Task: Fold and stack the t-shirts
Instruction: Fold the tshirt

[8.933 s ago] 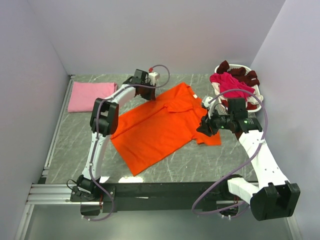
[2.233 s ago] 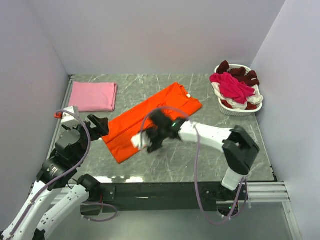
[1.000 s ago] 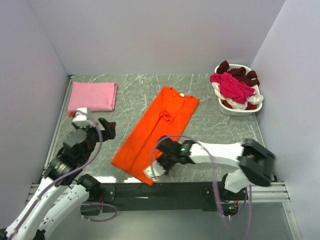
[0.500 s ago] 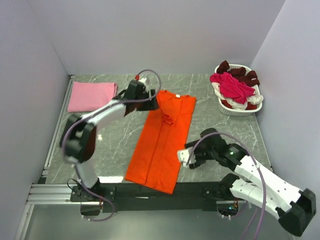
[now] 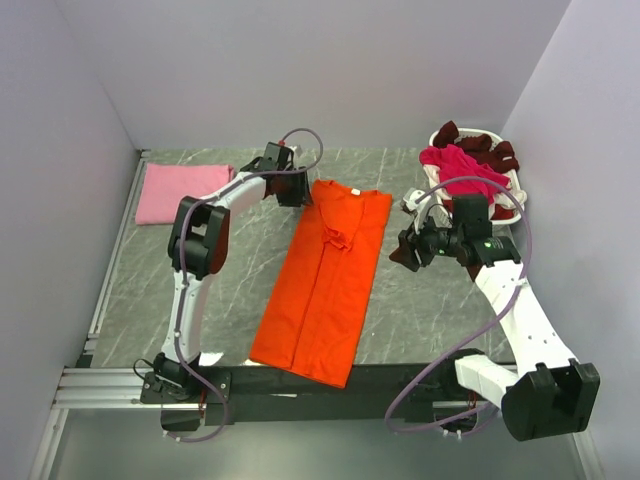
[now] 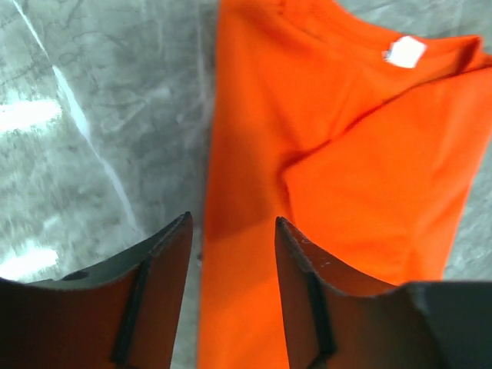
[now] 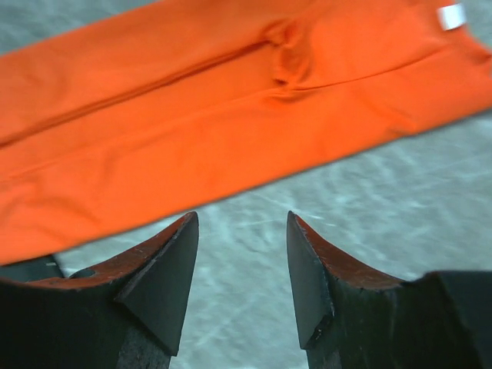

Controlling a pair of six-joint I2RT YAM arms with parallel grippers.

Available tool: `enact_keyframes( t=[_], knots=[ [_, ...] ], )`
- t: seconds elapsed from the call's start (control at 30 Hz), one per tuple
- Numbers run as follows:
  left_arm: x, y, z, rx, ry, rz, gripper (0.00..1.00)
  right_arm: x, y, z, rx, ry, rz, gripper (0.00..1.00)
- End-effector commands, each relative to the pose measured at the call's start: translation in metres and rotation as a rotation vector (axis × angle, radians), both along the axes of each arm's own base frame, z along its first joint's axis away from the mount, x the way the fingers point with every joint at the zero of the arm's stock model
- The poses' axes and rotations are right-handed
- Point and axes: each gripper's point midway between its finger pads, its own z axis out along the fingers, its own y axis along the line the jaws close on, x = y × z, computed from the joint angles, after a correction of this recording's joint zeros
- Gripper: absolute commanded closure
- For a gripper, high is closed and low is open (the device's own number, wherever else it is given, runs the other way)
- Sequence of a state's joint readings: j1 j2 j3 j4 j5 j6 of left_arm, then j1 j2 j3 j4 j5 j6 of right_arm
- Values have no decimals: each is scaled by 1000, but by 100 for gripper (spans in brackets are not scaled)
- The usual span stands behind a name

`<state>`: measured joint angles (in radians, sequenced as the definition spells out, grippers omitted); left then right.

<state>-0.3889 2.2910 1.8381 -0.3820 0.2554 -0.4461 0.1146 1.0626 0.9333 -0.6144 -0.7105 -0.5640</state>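
Note:
The bright orange t-shirt [image 5: 325, 275] lies on the table as a long narrow strip with both sides folded in, collar at the far end. It also shows in the left wrist view [image 6: 338, 154] and the right wrist view [image 7: 192, 77]. My left gripper [image 5: 297, 192] is open and empty above the shirt's far left corner [image 6: 232, 231]. My right gripper [image 5: 404, 252] is open and empty over bare table to the right of the shirt [image 7: 241, 231]. A folded light pink t-shirt [image 5: 183, 192] lies at the far left. Magenta [image 5: 462, 168] and dark maroon [image 5: 490, 147] shirts sit in the basket.
The white plastic basket [image 5: 462, 216] stands at the far right corner, just behind my right arm. The grey marble table [image 5: 430, 300] is walled on three sides. A metal rail [image 5: 110, 270] runs along its left edge.
The orange shirt went from a spread shape to a narrow folded strip turned nearly lengthwise. Both arms swung through large moves; now the left is at the collar end and the right beside the shirt.

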Motion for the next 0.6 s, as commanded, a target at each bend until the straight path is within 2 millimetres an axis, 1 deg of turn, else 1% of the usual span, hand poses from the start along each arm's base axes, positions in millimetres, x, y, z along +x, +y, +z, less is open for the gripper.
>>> enact_keyframes(
  t=[0.0,0.03,0.07,0.1,0.13,0.17,0.2,0.23,0.27,0.3,0.37,0.4,0.43,0.47,0.53,0.57],
  knots=[
    [-4,-13,-5,-23,30,-97,51,-16,14,12,112,73,29,44],
    [-6,-13,-9,-18,47,-101,52,-16,13,11,110,68,25,44],
    [-3,-16,-6,-30,41,-113,53,-17,13,8,110,72,22,44],
    [-4,-16,-13,-24,57,-113,56,-16,13,8,111,69,18,44],
    [-2,-16,-15,-19,63,-109,59,-17,12,7,112,77,18,44],
    [-1,-18,-13,-25,70,-111,61,-17,12,8,115,79,19,44],
    [-1,-18,-20,-23,86,-106,66,-17,12,8,116,78,18,44],
    [-1,-18,-21,-23,91,-107,69,-16,12,8,118,79,18,44],
    [-2,-22,-19,-42,97,-116,72,-16,11,7,115,80,13,44],
    [-5,-25,-22,-57,110,-129,77,-15,10,7,114,79,11,44],
    [-7,-28,-22,-77,123,-136,84,-15,8,5,114,86,4,44],
    [-7,-27,-26,-69,130,-130,93,-13,8,4,114,91,-2,44],
    [-5,-24,-28,-60,131,-116,100,-13,7,3,115,98,-6,44],
    [-3,-21,-28,-59,139,-86,100,-11,6,1,115,106,-15,44],
    [15,-1,-23,-40,108,20,100,-7,4,-7,117,148,-43,44],
    [15,8,-29,-50,140,98,100,-5,3,-8,117,157,-53,44]
  ],
)
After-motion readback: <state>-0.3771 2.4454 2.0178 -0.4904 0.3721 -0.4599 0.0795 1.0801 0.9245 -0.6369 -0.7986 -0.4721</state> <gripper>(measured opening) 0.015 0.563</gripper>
